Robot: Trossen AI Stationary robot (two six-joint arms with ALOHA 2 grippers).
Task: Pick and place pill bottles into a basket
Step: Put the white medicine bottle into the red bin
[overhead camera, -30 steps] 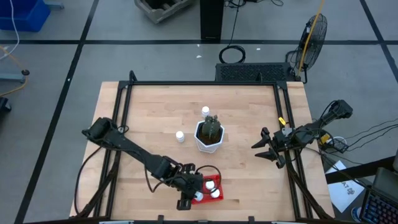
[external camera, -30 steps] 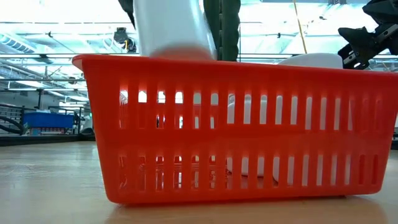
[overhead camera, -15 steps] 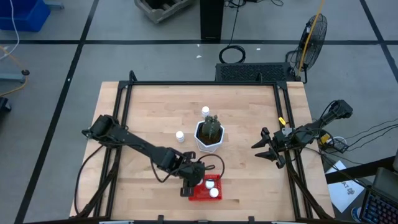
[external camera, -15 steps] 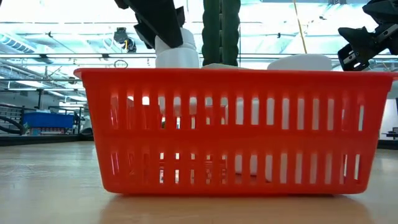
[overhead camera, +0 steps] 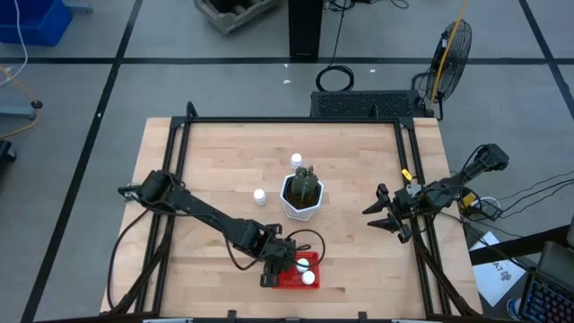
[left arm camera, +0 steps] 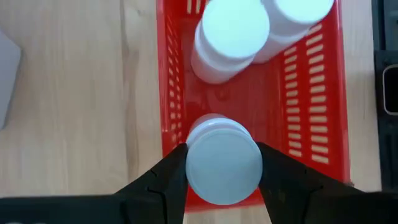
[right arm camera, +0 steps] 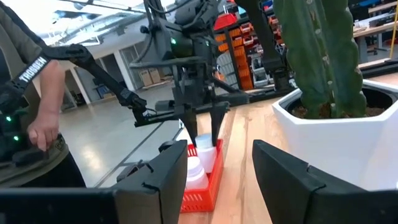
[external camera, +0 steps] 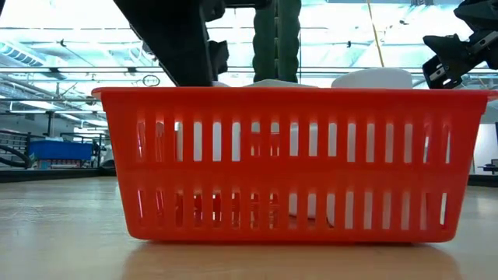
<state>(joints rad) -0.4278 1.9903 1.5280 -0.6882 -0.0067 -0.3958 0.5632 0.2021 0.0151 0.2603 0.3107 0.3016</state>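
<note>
Left gripper (left arm camera: 222,171), clamping a bottle (left arm camera: 224,163), has sunk into the basket (left arm camera: 311,118); release is due. Right gripper (overhead camera: 387,218) waits, open.

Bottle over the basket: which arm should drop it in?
Left. Its claw is shut on the bottle over the basket, beside two others. The right claw waits at the table's right edge.

Workshop: storage bins (right arm camera: 239,46), concrete floor (overhead camera: 224,85).
</note>
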